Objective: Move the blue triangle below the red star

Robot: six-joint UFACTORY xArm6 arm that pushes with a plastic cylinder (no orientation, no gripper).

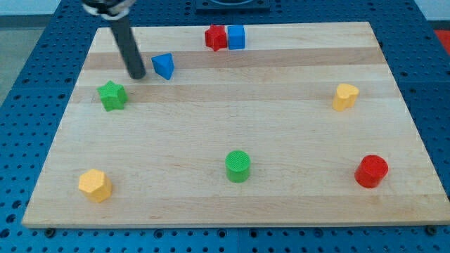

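The blue triangle (164, 65) lies on the wooden board near the view's top left. The red star (215, 37) sits at the view's top centre, touching a blue cube (236, 36) on its right. The blue triangle is below and to the left of the red star. My tip (137, 74) is just left of the blue triangle, a small gap apart, and above and right of the green star (112, 95).
A yellow heart-like block (344, 96) lies at the right. A red cylinder (371, 171) is at the bottom right, a green cylinder (238, 166) at bottom centre, a yellow hexagon block (95, 185) at bottom left. The board's edge (232, 223) runs along the bottom.
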